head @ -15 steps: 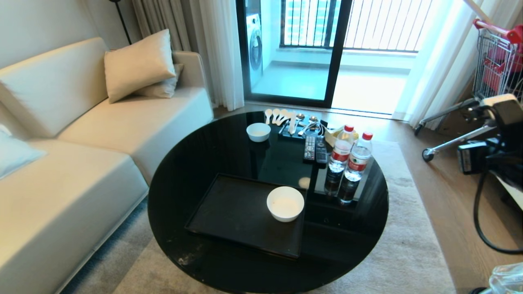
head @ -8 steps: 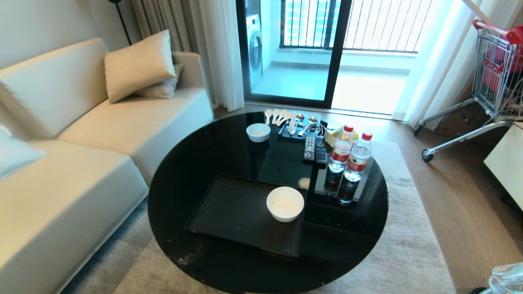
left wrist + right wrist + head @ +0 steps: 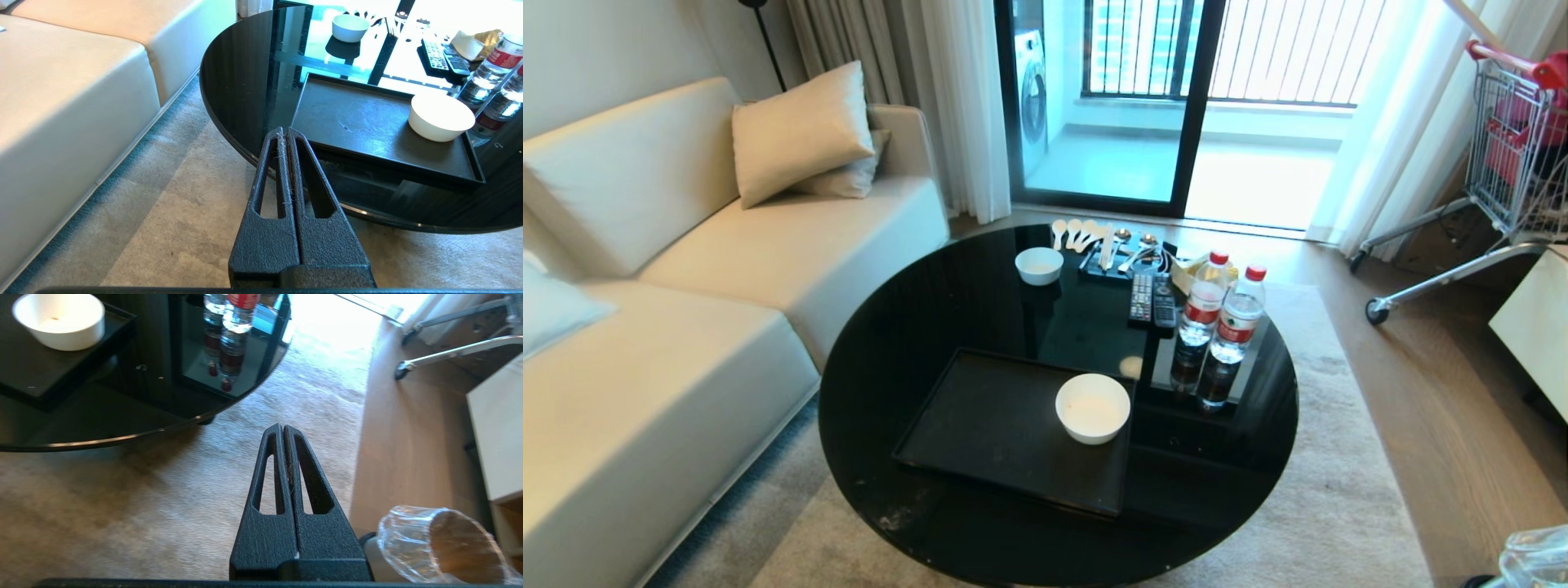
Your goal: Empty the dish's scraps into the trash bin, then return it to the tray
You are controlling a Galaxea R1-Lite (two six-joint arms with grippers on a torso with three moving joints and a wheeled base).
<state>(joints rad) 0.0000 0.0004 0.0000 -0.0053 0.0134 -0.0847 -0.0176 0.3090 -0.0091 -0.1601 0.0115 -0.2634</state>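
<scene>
Fingers of both grippers are pressed together on nothing: the left gripper (image 3: 286,134) hangs over the carpet just off the near-left edge of the counter (image 3: 915,302), and the right gripper (image 3: 282,430) hangs over the carpet off the counter's near-right edge. Beside the right gripper, on the floor and well apart from the counter, stands the trash bin (image 3: 445,543), its clear liner folded over the rim. On the near half of the counter lies the tray (image 3: 980,425), and the dish (image 3: 1093,407) sits upright in the tray's right part, close to its right rim. The dish interior appears almost bare; only a faint speck is visible, and no scraps can be made out. Judged from this, emptying and return look complete, and the step in hand is retiring the arms. To do it well, keep both arms clear of the counter edge and the liner, and leave the dish seated fully inside the tray rim. Beyond the tray stand two water bottles (image 3: 1221,322).
</scene>
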